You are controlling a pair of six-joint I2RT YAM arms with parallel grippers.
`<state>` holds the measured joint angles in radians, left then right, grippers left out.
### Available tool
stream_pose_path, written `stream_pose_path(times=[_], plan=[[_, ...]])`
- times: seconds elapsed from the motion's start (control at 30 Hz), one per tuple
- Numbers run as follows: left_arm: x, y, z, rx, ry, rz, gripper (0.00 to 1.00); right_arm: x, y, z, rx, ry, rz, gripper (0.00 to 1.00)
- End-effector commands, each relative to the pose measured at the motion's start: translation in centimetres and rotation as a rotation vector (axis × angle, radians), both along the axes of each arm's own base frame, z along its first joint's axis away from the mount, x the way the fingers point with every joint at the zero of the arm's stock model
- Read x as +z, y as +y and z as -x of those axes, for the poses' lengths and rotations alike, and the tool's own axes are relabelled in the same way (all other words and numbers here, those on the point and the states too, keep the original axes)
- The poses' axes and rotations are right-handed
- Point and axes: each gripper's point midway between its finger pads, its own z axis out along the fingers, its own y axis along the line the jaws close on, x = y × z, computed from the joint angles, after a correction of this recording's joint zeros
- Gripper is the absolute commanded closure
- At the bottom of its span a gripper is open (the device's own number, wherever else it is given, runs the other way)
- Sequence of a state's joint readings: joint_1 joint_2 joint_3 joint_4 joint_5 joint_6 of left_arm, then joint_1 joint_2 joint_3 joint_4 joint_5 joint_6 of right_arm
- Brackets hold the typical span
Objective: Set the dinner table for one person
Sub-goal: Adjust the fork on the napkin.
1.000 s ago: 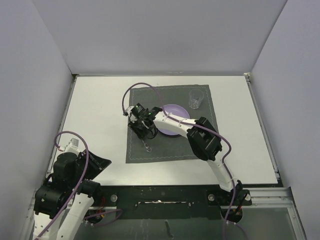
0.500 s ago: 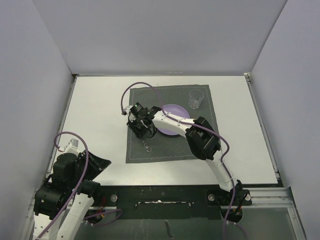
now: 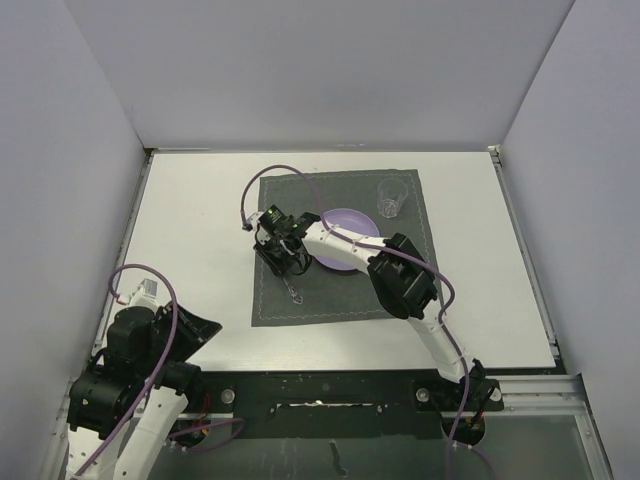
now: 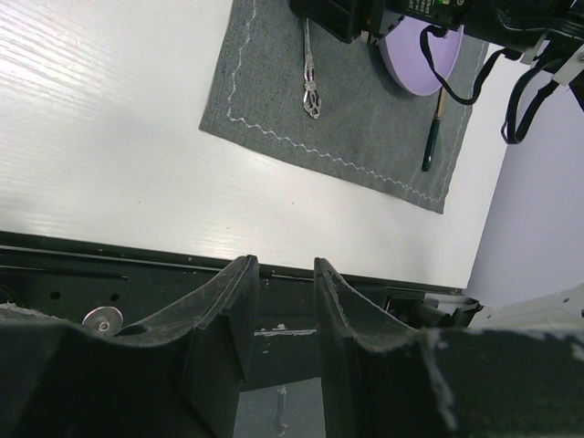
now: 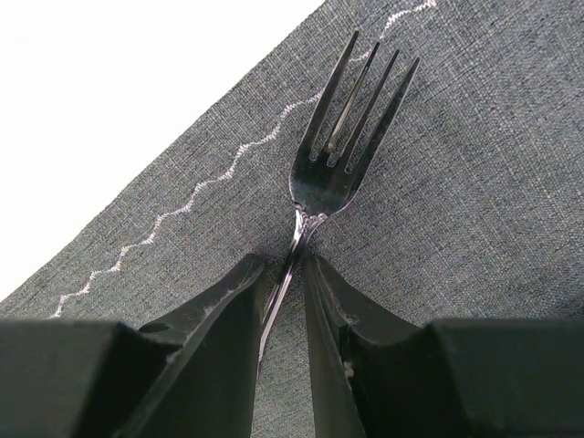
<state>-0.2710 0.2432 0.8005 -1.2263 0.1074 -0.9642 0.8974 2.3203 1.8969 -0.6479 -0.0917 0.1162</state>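
Observation:
A silver fork (image 5: 328, 173) lies flat on the dark grey placemat (image 5: 474, 182), left of the purple plate (image 3: 352, 220). My right gripper (image 5: 283, 263) stands low over the fork's handle. Its jaws are narrowly open on either side of the handle, with a gap showing on the right side. From above, the right gripper (image 3: 283, 260) hides the tines and only the fork's handle end (image 3: 292, 290) shows. The left gripper (image 4: 280, 274) is open and holds nothing, parked at the near left corner of the dinner table (image 3: 190, 230).
A clear glass (image 3: 389, 198) stands at the placemat's far right corner. A dark-handled utensil (image 4: 432, 137) lies right of the plate (image 4: 420, 55). The right arm stretches across the plate. White walls enclose the table on three sides. A metal rail runs along the front edge.
The right gripper has crept slightly toward the far left along the fork and its jaws have narrowed. The fork and the left arm have stayed put.

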Motion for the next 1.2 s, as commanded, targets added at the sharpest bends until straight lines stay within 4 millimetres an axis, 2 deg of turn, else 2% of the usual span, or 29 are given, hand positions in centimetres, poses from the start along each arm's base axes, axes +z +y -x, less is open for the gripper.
stream_pose_path(times=[0.0,0.2,0.47,0.83,1.17], plan=[[1.4,0.3,-0.2,0.010,-0.064,-0.003,0.71,0.9,1.0,-0.6,-0.005,-0.009,-0.036,0.74],[1.3,0.4,-0.1,0.011,-0.063,-0.009,0.70,0.3,0.8,-0.8,-0.016,-0.001,-0.013,0.78],[1.2,0.6,0.1,0.013,-0.061,-0.015,0.70,0.5,0.6,-1.1,-0.034,-0.009,0.008,0.86],[0.8,0.5,0.3,0.013,-0.057,-0.008,0.70,2.8,-0.5,-1.2,-0.087,-0.036,0.028,0.88],[0.9,0.6,0.5,0.016,-0.063,-0.004,0.70,5.5,0.5,-0.8,-0.085,-0.053,-0.022,0.89]])
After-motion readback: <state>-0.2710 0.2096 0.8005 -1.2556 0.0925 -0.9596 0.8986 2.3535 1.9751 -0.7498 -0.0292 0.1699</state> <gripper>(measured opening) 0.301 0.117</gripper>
